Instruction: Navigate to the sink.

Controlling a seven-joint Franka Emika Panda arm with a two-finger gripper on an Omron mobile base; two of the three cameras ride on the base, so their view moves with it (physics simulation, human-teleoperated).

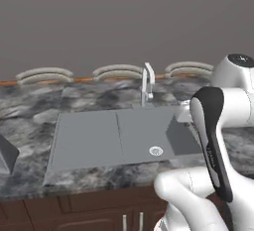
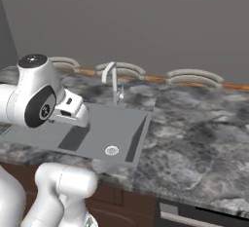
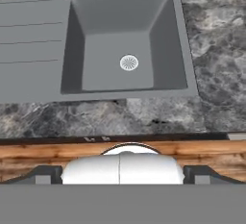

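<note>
The sink (image 1: 84,141) is a wide matte-grey rectangle set in the marble counter straight ahead, its flat drainboard on the left and its basin (image 1: 144,133) on the right. A small round silver drain (image 1: 156,150) lies in the basin floor, and an upright silver faucet (image 1: 147,84) stands behind it. The right base view shows the sink (image 2: 109,123), drain (image 2: 112,150) and faucet (image 2: 114,82) too. My gripper (image 3: 122,174) hangs over the counter's front edge, looking down into the basin (image 3: 117,59) with its drain (image 3: 129,63). Its dark fingertips (image 3: 44,172) stand far apart, open and holding nothing.
Dark marble counter (image 2: 194,128) stretches to the right of the sink. Dark wood cabinet fronts (image 1: 99,210) run below it. Grey curved shapes (image 1: 44,75) line the back wall. A grey slanted object (image 1: 6,153) sits at the far left of the counter.
</note>
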